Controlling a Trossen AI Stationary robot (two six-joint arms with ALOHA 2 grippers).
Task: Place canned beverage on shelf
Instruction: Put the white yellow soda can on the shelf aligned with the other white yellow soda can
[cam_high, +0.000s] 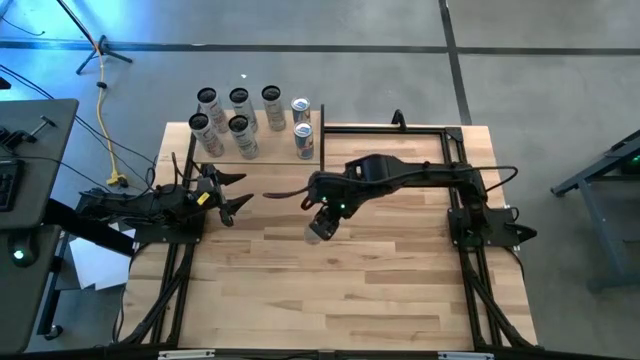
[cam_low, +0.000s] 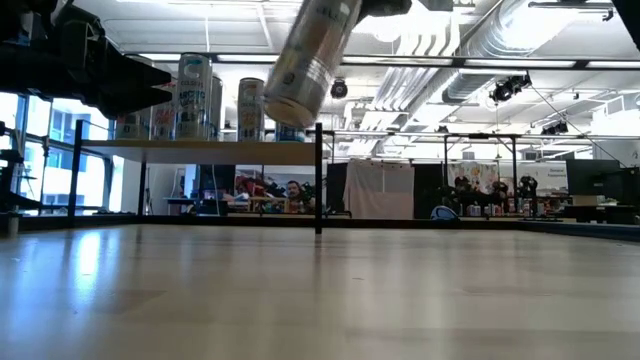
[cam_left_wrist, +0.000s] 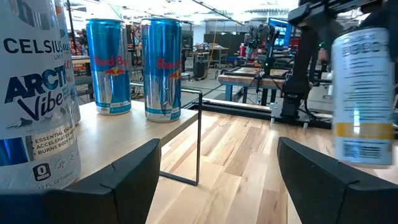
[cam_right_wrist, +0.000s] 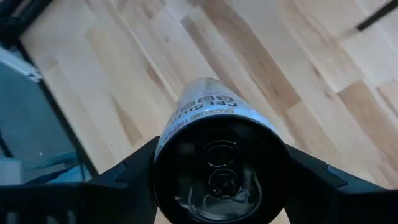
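Tabletop (cam_high: 350, 280) lies bare beneath the shelf (cam_high: 270, 148), already crowded with seven cans. The right tool (cam_high: 322, 222) clamps a tilted can (cam_high: 318, 228) in mid-air, near the shelf's open corner; misjudged approach could topple neighbours. The left tool (cam_high: 228, 195) waits, fingers apart, beside the shelf, risking collision.

The right arm is reaching in across the table's middle, its right gripper (cam_high: 320, 222) pointing downward and clamping its fingers (cam_right_wrist: 124, 177) on a can. The left arm is waiting at the table's left edge, its left gripper (cam_high: 236, 192) standing open, empty.
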